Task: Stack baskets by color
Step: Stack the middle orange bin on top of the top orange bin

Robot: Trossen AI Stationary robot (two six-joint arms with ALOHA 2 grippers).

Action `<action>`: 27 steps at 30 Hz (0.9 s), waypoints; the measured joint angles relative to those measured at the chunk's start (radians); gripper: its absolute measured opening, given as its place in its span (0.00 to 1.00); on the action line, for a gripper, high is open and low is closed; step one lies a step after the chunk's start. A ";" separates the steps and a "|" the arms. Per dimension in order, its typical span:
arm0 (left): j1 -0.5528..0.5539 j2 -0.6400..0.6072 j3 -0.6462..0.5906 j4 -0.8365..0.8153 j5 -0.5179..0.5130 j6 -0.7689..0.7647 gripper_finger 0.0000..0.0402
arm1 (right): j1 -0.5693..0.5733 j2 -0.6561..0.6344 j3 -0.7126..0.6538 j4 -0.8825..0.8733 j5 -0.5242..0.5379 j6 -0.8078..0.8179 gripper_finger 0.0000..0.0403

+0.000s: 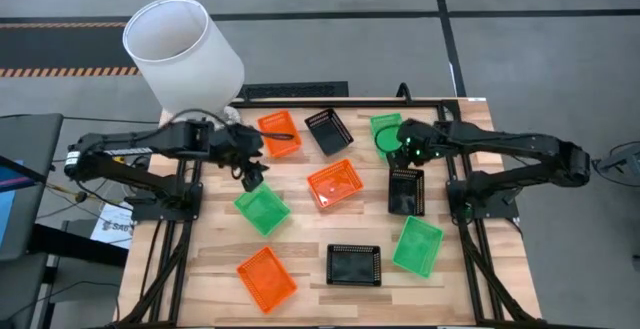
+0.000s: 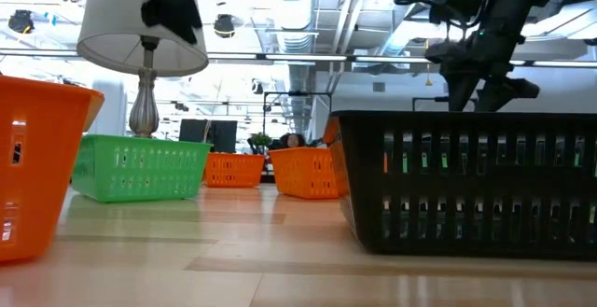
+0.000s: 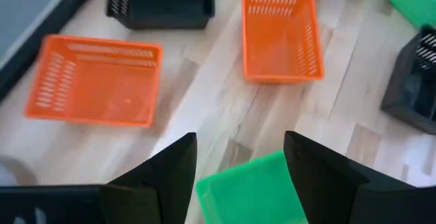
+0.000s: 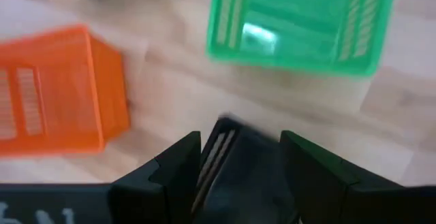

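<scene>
Nine baskets lie scattered on the wooden table. Orange ones: [image 1: 278,132], [image 1: 334,184], [image 1: 266,277]. Green ones: [image 1: 385,134], [image 1: 262,209], [image 1: 418,244]. Black ones: [image 1: 328,129], [image 1: 405,191], [image 1: 354,264]. My left gripper [image 1: 252,177] hangs open above the far end of the left green basket [image 3: 252,190], touching nothing. My right gripper [image 1: 408,157] is open over the far end of the right-hand black basket [image 4: 235,173], whose wall shows between the fingers. I see no touch there.
A white lampshade [image 1: 185,54] stands at the table's far left corner, close behind my left arm. In the low view the near black basket [image 2: 466,181] hides the table's right half. Bare wood lies between the scattered baskets.
</scene>
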 joint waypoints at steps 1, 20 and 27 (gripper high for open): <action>0.000 0.004 -0.034 0.034 0.000 -0.008 0.52 | 0.024 0.000 0.000 -0.012 0.000 0.015 0.55; 0.070 0.522 0.041 0.473 -0.014 0.008 0.52 | 0.269 0.000 0.000 -0.050 0.035 0.221 0.55; 0.083 0.650 0.106 0.476 0.070 0.043 0.52 | 0.303 0.000 0.000 -0.051 0.048 0.233 0.55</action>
